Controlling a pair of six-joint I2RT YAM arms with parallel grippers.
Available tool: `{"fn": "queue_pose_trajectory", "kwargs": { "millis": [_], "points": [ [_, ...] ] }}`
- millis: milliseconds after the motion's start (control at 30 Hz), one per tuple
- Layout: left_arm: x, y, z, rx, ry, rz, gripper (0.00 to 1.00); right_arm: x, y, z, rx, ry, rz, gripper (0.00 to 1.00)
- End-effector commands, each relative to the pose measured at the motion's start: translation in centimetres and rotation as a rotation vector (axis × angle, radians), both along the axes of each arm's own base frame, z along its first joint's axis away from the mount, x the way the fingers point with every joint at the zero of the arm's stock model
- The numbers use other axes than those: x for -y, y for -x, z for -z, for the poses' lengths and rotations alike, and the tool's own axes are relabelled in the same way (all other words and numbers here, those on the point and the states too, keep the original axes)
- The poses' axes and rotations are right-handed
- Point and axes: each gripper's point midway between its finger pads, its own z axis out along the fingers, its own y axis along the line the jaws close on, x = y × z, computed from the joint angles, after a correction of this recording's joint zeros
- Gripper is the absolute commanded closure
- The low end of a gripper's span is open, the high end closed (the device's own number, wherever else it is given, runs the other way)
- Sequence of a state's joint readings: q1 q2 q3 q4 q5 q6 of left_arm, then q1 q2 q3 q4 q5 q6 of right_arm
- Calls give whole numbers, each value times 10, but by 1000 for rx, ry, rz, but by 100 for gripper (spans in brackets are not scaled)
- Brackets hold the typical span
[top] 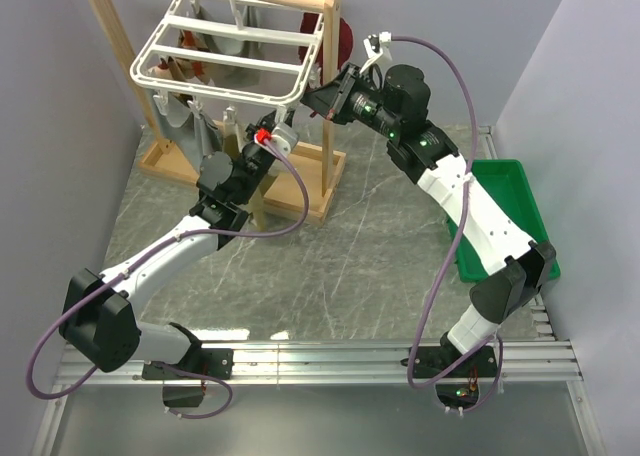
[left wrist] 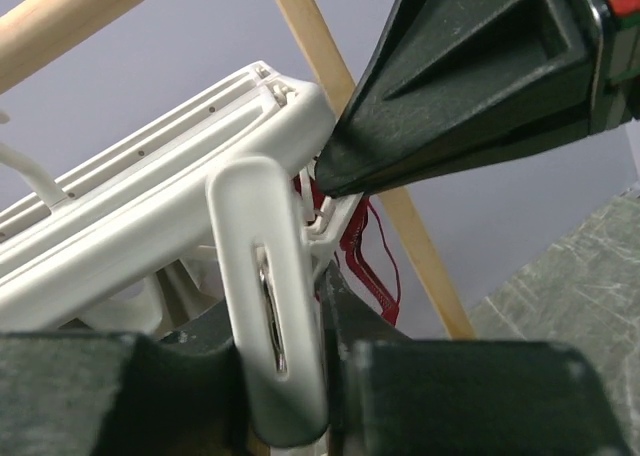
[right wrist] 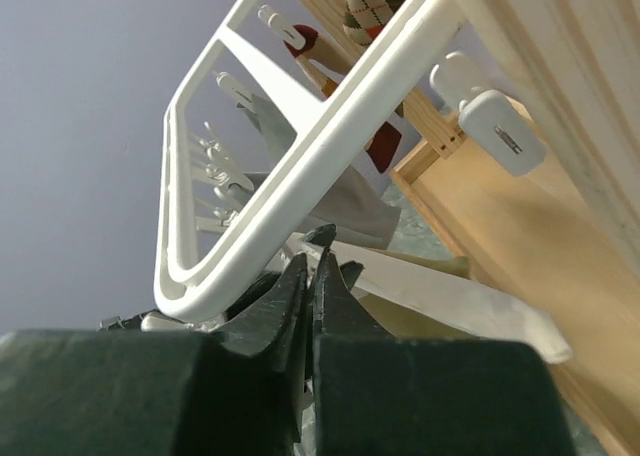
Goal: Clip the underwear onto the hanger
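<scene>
Room: pale lilac walls (top: 60, 126) close in on the left, back and right. The surface (top: 350, 266) is grey-green stone-patterned sheet, with aluminium rails (top: 330, 361) along its near edge, where both arm bases are bolted. A green plastic bin (top: 515, 191) sits at the right edge, partly under the right arm.

Back left: a wooden stand (top: 112, 36) rests on the surface and carries the white grid hanger (right wrist: 330, 146), which hangs level beneath the stand's top bar.

Underwear (top: 180, 116): a taupe-tan cloth, as best I can judge, hangs below the hanger's near edge, right behind the left hand. I cannot tell which clip holds it. A grey garment (top: 235, 48) hangs under the middle and a dark red garment (top: 342, 41) at the far-right corner.

Left hand (top: 280, 136): raised to the hanger's near-right corner, with its fingers closed on a white dangling clip (left wrist: 270, 306) that stands upright between them.

Right hand (top: 315, 101): at the same corner, coming from the right. Its fingers are pressed together, with the tips just under the hanger's rail and just beside the clip's top.
</scene>
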State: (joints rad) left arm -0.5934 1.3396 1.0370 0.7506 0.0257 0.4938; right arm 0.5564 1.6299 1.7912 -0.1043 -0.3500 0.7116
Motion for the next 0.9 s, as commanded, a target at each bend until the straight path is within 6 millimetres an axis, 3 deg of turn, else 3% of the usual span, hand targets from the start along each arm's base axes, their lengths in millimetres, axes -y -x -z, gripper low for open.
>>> {"fn": "queue_pose_trajectory", "kwargs": {
  "millis": [0, 100, 200, 367, 567, 600, 667, 700, 867],
  "points": [
    [8, 15, -11, 30, 2, 49, 73, -1, 6, -25, 50, -26, -15, 100],
    [3, 16, -11, -13, 20, 37, 50, 1, 3, -24, 59, -13, -11, 100],
    [-4, 26, -11, -98, 49, 59, 42, 7, 1, -25, 94, 7, -4, 100],
    [-15, 58, 5, -374, 157, 204, 38, 9, 1, -23, 178, 42, -57, 100],
    [-7, 112, 16, -509, 171, 477, 39, -4, 8, -36, 298, 31, -174, 100],
    [-5, 115, 15, -517, 174, 498, 40, -4, 9, -44, 326, 29, -182, 100],
    [1, 120, 15, -531, 158, 546, 42, -10, 9, -41, 330, 37, -216, 100],
    [3, 121, 6, -511, 162, 560, 43, -11, 10, -49, 358, 39, -224, 100],
    [3, 103, -16, -438, 188, 508, 44, -16, 11, -46, 380, 61, -261, 100]
  ]
}}
